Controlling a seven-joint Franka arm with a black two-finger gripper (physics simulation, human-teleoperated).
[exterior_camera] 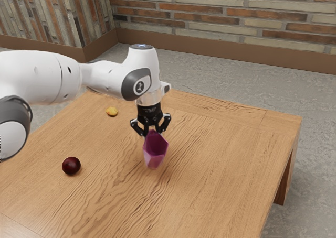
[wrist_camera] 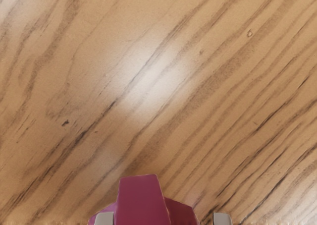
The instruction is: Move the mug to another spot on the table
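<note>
The mug (exterior_camera: 155,150) is a faceted magenta cup lying on its side on the wooden table (exterior_camera: 220,159), near its middle. My gripper (exterior_camera: 151,132) hangs straight above it, pointing down. Its black fingers are spread to either side of the mug's top, and the gripper is open. In the wrist view the mug (wrist_camera: 141,202) lies just under the hand, with one light fingertip pad (wrist_camera: 104,218) against its edge. The other pad (wrist_camera: 222,218) stands a little apart from it.
A dark red round fruit (exterior_camera: 71,165) lies toward the exterior view's left front. A small yellow object (exterior_camera: 112,111) sits behind the gripper, nearer the arm. Bare wood stretches to the exterior view's right as far as the table's edge (exterior_camera: 292,143).
</note>
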